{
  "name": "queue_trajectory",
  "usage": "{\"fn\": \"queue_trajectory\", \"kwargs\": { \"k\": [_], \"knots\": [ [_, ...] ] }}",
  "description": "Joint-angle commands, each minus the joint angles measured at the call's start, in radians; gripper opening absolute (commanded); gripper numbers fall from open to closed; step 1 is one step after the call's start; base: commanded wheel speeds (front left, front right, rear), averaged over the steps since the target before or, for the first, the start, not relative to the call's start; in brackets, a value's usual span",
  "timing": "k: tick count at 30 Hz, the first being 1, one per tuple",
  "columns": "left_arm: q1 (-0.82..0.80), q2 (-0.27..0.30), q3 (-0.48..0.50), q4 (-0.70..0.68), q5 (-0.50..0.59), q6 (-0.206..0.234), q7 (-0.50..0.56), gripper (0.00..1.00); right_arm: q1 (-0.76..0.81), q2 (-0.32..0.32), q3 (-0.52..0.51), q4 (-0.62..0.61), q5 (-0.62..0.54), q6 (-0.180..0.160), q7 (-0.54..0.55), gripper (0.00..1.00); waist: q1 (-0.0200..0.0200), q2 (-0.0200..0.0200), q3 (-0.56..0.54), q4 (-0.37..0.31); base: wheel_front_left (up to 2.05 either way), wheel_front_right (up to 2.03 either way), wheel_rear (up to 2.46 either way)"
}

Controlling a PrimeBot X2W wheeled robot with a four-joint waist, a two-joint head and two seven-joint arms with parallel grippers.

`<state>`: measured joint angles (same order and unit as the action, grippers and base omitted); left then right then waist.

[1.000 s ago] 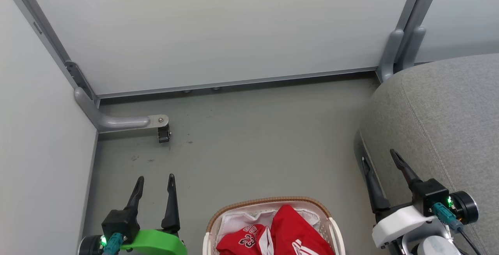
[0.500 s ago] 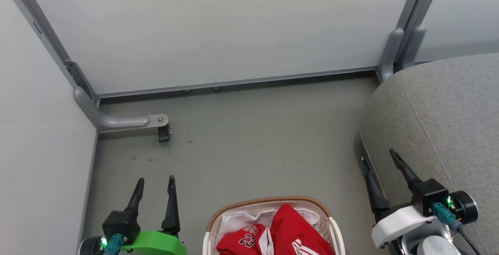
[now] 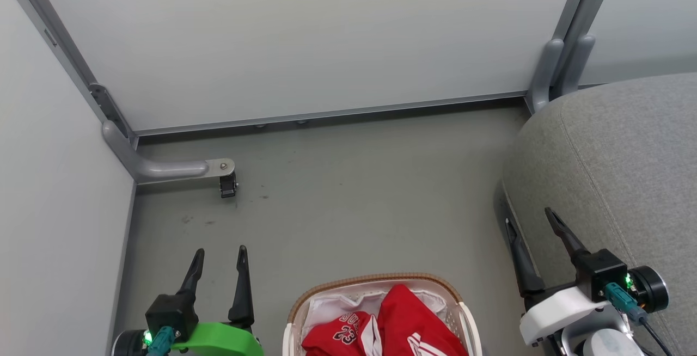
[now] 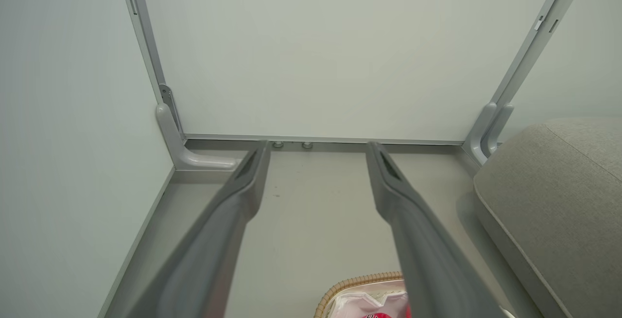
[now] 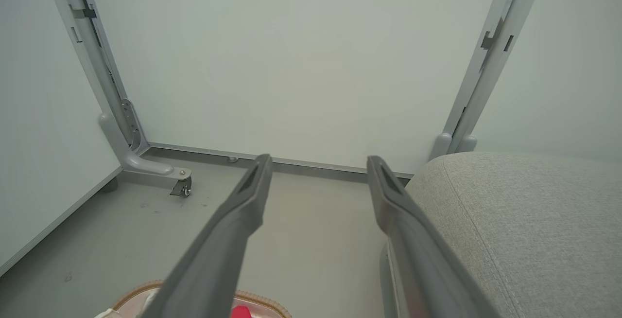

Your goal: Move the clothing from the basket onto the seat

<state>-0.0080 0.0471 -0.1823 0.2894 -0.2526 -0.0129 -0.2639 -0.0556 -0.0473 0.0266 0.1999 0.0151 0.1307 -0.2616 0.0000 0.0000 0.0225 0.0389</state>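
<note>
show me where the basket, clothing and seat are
basket [image 3: 375,278], head view, brown rim at its far edge
clothing [image 3: 405,315], head view, red fabric of the taller fold
seat [image 3: 626,154], head view, bare grey top

One left gripper [image 3: 220,250], one right gripper [image 3: 528,216], one basket [image 3: 375,278], two garments [image 3: 332,341] [image 3: 408,312], one seat [image 3: 626,154].

Floor [image 3: 354,192] ahead lies open — seat [image 3: 626,154] blocks the right, partition [image 3: 49,209] the left.

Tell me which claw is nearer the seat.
The right claw, on the white mount: it stands at the edge of the grey seat. The left claw, on the green mount, hangs beyond the basket, near the wall.
</note>
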Motion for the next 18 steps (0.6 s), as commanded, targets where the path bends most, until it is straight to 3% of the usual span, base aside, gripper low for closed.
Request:
{"fn": "queue_trajectory", "kwargs": {
  "k": [1, 10, 18],
  "knots": [
    [0.006, 0.006, -0.001, -0.002, 0.0, 0.003, -0.001, 1.0, 0.002, -0.006, -0.002, -0.004, 0.0, 0.0, -0.005, 1.0, 0.0, 0.0, 0.002, -0.001, 0.0, 0.0, 0.0],
    [-0.031, 0.006, -0.036, -0.004, 0.004, -0.005, -0.001, 1.0, -0.026, -0.006, -0.015, -0.038, 0.001, 0.0, -0.005, 1.0, 0.0, 0.0, 0.049, -0.012, 0.0, 0.0, 0.0],
    [-0.134, 0.006, -0.142, 0.043, 0.056, -0.031, -0.001, 1.0, -0.1, -0.005, -0.07, -0.104, -0.02, 0.0, -0.005, 1.0, 0.0, 0.0, 0.2, -0.049, 0.0, 0.0, 0.0]
  ]
}}
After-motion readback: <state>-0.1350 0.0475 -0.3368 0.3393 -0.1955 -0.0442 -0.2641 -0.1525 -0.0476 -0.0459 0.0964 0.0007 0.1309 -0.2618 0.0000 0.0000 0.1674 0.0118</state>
